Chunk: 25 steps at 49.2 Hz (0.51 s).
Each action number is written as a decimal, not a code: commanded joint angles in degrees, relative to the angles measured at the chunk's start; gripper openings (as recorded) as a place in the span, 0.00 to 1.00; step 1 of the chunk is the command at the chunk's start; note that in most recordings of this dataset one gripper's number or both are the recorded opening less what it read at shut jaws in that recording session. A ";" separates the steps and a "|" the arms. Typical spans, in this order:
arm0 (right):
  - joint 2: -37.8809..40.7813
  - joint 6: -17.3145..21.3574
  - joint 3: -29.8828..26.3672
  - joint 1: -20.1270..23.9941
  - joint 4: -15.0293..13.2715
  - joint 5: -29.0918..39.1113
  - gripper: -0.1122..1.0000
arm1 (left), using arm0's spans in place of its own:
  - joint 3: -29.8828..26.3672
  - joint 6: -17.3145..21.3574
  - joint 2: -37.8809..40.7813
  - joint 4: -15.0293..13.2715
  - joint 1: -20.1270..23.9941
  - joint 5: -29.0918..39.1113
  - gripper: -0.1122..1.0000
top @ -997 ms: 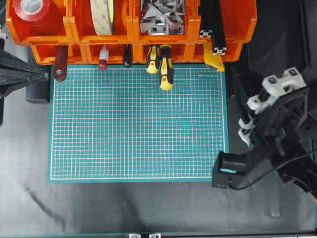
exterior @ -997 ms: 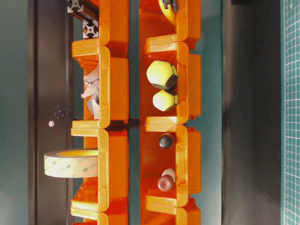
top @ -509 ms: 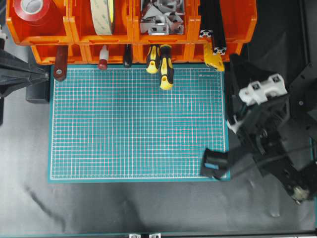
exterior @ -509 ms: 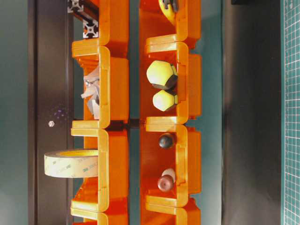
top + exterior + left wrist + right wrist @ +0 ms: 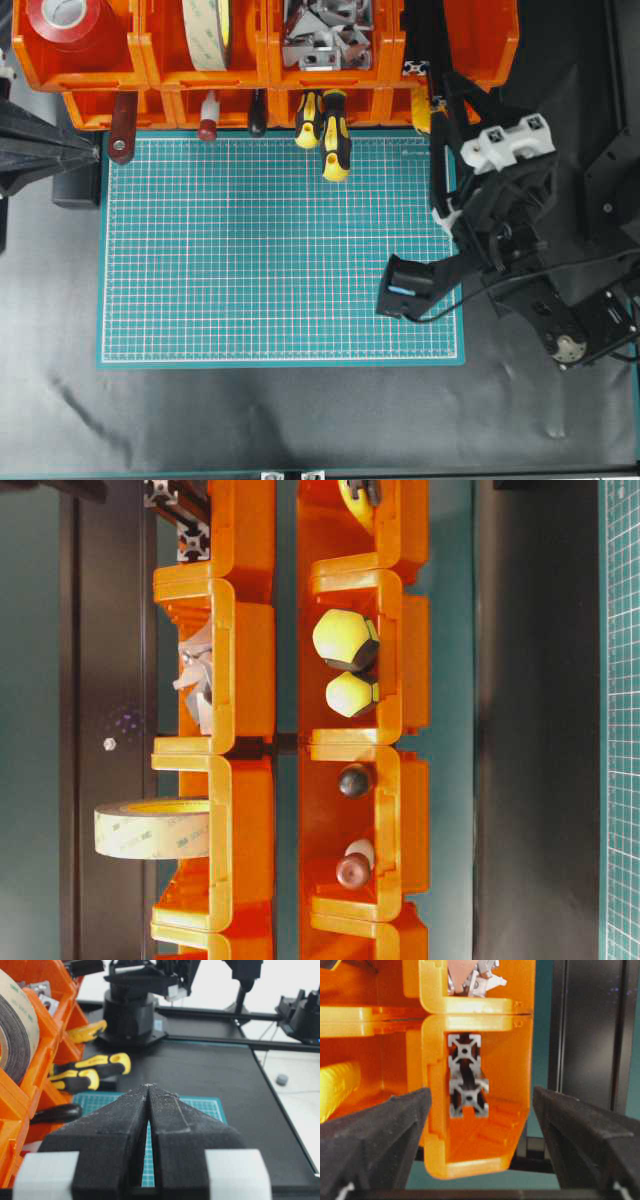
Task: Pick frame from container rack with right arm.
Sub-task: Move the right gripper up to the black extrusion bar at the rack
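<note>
The frame shows as two black slotted bars [image 5: 424, 38] in the top-right bin of the orange container rack [image 5: 268, 55]. Their pale cut ends face me in the right wrist view [image 5: 465, 1074] and appear at the top of the table-level view [image 5: 192, 542]. My right gripper [image 5: 442, 105] is open and empty just in front of that bin. In the right wrist view the right gripper [image 5: 480, 1105] has its jaws wide apart either side of the bin [image 5: 517, 1060], apart from the bars. My left gripper [image 5: 98, 150] is shut and empty at the mat's far left, tips together [image 5: 148, 1087].
The green cutting mat [image 5: 270, 260] lies below the rack. Yellow-and-black screwdrivers [image 5: 335, 135] stick out of the lower bins over the mat's top edge. Red tape [image 5: 65, 20], a tape roll [image 5: 207, 30] and metal brackets [image 5: 325, 30] fill the other upper bins.
My right arm has swung left and up toward the rack, from beside the mat's right edge to in front of the bin with the bars. The left arm has not moved.
</note>
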 commanded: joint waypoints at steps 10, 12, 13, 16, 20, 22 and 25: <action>-0.09 0.18 -0.53 -2.64 -0.70 -1.85 0.82 | -0.79 -0.18 0.09 0.18 0.88 -0.26 0.10; -0.09 0.18 -0.44 -2.72 -0.62 -1.76 0.81 | -0.79 -0.18 0.09 0.18 0.88 -0.26 0.10; 0.00 0.18 -0.44 -2.72 -0.70 -1.76 0.81 | -0.79 -0.18 0.00 0.18 0.88 -0.26 0.10; 0.00 0.09 -0.44 -2.81 -0.70 -1.76 0.81 | -0.79 -0.18 0.00 0.18 0.88 -0.26 0.10; 0.00 0.09 -0.44 -2.81 -0.70 -1.58 0.79 | -0.53 -0.18 0.00 0.09 0.88 -0.26 0.10; 0.00 0.09 -0.44 -2.81 -0.62 -1.58 0.78 | -0.44 -0.26 0.00 0.18 0.97 -0.26 0.10; -0.09 0.09 -0.44 -2.81 -0.53 -1.58 0.74 | -0.35 -0.26 0.00 0.18 0.88 -0.26 0.10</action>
